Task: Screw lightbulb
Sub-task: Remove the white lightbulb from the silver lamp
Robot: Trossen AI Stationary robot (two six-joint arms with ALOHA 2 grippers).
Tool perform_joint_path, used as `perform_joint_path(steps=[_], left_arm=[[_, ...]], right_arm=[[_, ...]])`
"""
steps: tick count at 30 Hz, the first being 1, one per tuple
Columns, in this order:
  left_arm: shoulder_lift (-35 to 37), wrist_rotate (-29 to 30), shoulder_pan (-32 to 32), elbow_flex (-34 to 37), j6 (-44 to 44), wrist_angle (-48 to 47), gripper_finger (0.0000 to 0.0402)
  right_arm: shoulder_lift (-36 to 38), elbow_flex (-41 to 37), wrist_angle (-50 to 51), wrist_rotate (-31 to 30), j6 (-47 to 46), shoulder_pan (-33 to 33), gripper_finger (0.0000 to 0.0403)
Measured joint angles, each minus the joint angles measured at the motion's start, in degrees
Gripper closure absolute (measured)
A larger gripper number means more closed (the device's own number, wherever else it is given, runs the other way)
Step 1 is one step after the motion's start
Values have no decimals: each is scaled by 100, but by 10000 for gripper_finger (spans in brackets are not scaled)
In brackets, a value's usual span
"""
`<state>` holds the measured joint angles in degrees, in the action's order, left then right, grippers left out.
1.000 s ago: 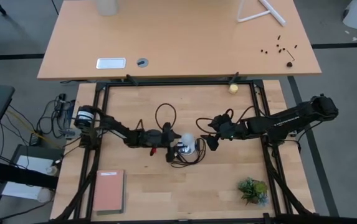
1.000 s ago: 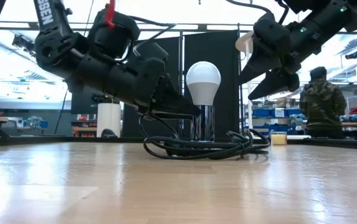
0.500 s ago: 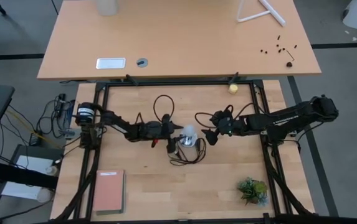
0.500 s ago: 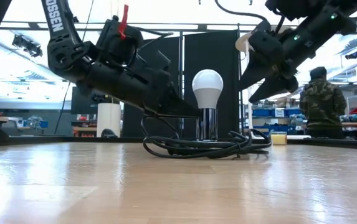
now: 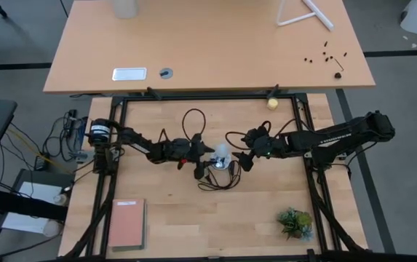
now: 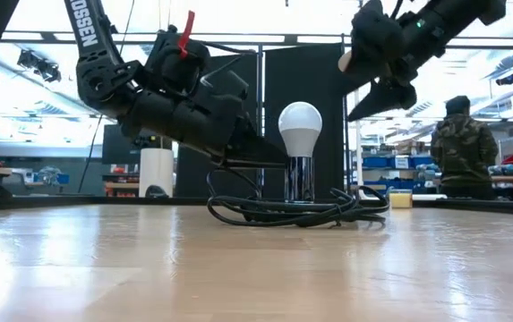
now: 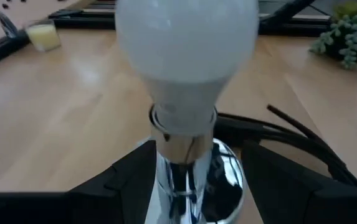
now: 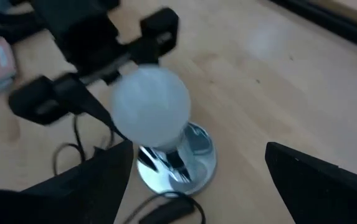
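Near the table's middle, the lightbulb stands upright in its silver socket; left end effector straddles the socket stem without gripping it, right end effector gapes beside.

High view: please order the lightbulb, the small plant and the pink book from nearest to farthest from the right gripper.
Measured from the right gripper in the high view:
1. The lightbulb, just to its left near the table's middle.
2. The small plant, at the table's front right corner.
3. The pink book, at the front left corner, clearly the farthest.
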<state>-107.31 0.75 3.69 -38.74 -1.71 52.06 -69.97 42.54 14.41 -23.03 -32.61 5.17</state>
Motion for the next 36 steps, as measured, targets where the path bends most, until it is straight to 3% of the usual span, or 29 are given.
perform_joint_path(steps=[9, 17, 24, 36], left_arm=[[2, -72, 211, -482, 306, -724, 163], [0, -194, 396, -531, 565, -937, 163], [-651, -648, 684, -607, 556, -342, 163], [-1126, -701, 554, -687, 347, 937, 163]], right_arm=[[0, 787, 1247, -246, -65, 6, 30], [0, 1011, 1314, -276, 62, 9, 30], [23, 1011, 1357, -245, 164, -81, 30], [27, 1037, 1652, 30, 45, -129, 30]])
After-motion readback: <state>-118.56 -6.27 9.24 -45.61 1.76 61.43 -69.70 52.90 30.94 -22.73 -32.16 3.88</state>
